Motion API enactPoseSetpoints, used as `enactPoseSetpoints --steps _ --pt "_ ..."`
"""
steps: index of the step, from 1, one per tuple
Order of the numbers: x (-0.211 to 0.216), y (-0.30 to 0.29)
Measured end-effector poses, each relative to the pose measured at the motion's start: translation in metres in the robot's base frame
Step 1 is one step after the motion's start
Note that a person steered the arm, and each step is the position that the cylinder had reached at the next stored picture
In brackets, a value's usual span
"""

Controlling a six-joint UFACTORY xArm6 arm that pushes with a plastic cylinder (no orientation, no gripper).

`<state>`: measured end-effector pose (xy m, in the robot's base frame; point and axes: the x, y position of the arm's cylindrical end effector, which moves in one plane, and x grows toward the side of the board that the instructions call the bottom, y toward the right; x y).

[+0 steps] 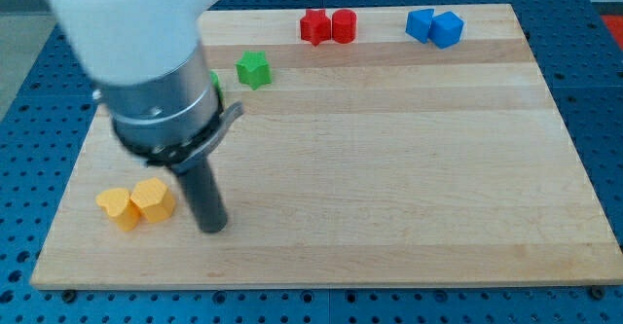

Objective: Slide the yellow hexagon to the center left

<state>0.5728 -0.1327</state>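
The bench [389, 168] is a pale wooden board lying on a blue perforated base, and most of its surface is bare, which leaves an open path along its left side toward the centre-left spot the task names. The arm [146, 61] fills the view's upper left, a blurred white and grey housing that narrows to the dark rod; there is no gripper on this rig, so nothing is apart, together or clamped on anything. The rod's lower end, my tip [213, 228], rests on the board just to the view's right of the yellow pair and slightly lower than them, apparently not touching. That stance seems chosen for a push from the lower right, which would drive a block up and leftward.

The yellow hexagon [153, 200] sits near the board's bottom left corner, touching a second yellow block [119, 208] on its left, whose shape is hard to read. The neighbour could travel with it if pushed leftward.

Along the top edge, two blue blocks [435, 25] stand touching, as do two red blocks [328, 25]; their exact shapes are unclear. A green block [253, 69] stands alone, and a second green block [214, 83] shows only as a sliver behind the arm housing. The housing also hides the board's top left corner.
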Motion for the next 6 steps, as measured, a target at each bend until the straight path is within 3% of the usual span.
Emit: enactPoseSetpoints --steps 1,4,6 --pt "0.019 -0.025" --pt "-0.044 -0.061" --pt "-0.037 -0.09"
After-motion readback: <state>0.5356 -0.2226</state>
